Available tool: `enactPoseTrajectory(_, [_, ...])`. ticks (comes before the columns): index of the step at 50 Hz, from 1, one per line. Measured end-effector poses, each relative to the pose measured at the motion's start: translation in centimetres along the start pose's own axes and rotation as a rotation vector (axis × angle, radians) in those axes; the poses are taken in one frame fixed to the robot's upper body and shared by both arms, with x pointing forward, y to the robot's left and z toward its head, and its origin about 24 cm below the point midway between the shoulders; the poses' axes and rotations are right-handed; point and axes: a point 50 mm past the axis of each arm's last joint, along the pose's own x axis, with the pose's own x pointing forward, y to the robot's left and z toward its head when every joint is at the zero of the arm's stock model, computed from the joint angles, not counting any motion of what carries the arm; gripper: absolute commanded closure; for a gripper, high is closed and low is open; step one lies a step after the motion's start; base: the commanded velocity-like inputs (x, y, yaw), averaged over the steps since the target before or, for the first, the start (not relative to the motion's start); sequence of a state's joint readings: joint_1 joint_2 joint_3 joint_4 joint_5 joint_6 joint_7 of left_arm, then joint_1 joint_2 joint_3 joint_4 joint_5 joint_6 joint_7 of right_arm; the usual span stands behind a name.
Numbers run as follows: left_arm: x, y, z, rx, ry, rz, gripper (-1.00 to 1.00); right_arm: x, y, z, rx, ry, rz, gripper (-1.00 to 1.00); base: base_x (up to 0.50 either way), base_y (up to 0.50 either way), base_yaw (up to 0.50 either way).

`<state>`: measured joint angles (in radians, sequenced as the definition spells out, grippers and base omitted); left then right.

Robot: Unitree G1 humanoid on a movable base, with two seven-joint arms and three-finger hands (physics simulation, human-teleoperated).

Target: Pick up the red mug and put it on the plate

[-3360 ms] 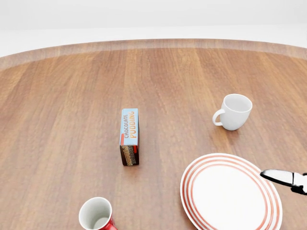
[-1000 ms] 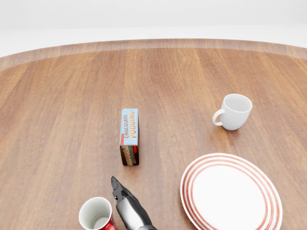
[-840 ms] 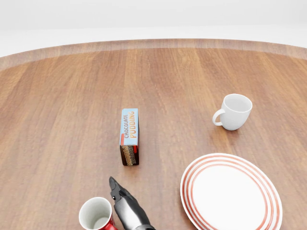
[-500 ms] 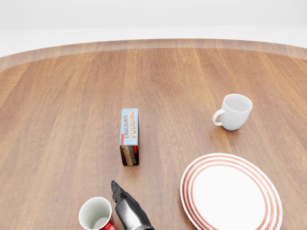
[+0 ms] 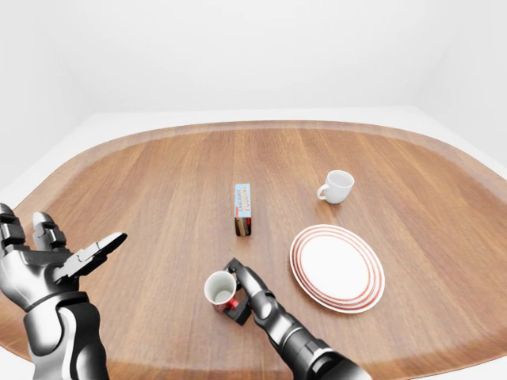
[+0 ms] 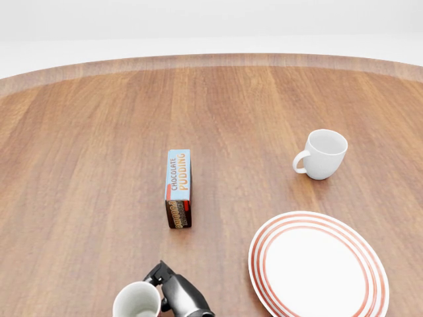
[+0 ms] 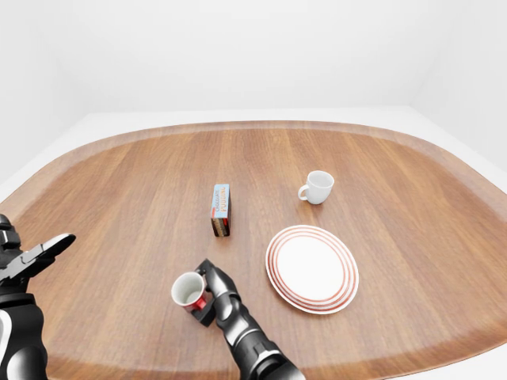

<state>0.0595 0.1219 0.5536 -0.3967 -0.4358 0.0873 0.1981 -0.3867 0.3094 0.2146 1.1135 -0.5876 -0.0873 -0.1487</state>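
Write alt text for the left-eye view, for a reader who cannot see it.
The robot's right hand grips a red mug near the bottom of a brown wooden table, left of an empty red-ringed plate. A chocolate pudding box and white cup stand higher up; the left hand is open at the left edge.
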Motion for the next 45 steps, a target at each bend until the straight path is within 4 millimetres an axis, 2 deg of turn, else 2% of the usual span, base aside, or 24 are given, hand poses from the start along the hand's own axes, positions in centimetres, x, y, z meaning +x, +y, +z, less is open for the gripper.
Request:
enactPoseTrajectory(6, [0.0,0.0,0.0,0.000,-0.001,0.000,-1.00,0.2,-0.9,0.4,0.036,-0.019,-0.011,1.00,0.00,0.00,0.00])
enactPoseTrajectory(11, [0.0,0.0,0.0,0.000,-0.001,0.001,-1.00,0.2,-3.0,2.0,0.085,-0.110,-0.051,1.00,0.00,0.00,0.00])
enactPoseTrajectory(15, [0.0,0.1,0.0,0.001,-0.002,0.002,-1.00,0.0,-6.2,3.7,0.108,-0.192,-0.109,1.00,0.00,0.00,0.00])
enactPoseTrajectory(18, [0.0,0.0,0.1,0.001,-0.002,0.002,-1.00,-0.3,-9.3,4.6,0.117,-0.231,-0.169,1.00,0.00,0.00,0.00])
enactPoseTrajectory(23, [0.0,0.0,0.1,0.002,-0.006,0.000,-1.00,-1.5,-15.0,4.7,0.128,-0.257,-0.283,1.00,0.00,0.00,0.00])
enactPoseTrajectory(28, [0.0,0.0,0.2,0.003,-0.008,-0.001,-1.00,-3.2,-20.2,2.8,0.150,-0.236,-0.392,1.00,0.00,0.00,0.00])
enactPoseTrajectory(32, [0.1,-0.1,0.3,0.003,-0.012,-0.002,-1.00,-4.4,-23.1,0.4,0.175,-0.202,-0.451,1.00,0.00,0.00,0.00])
enactPoseTrajectory(38, [0.1,-0.2,0.3,0.005,-0.017,-0.005,-1.00,-5.5,-25.4,-3.5,0.259,-0.120,-0.499,1.00,0.00,0.00,0.00])
enactPoseTrajectory(45, [0.0,-0.3,0.4,0.008,-0.019,-0.010,-1.00,-6.3,-26.2,-7.6,0.402,0.024,-0.510,1.00,0.00,0.00,0.00])
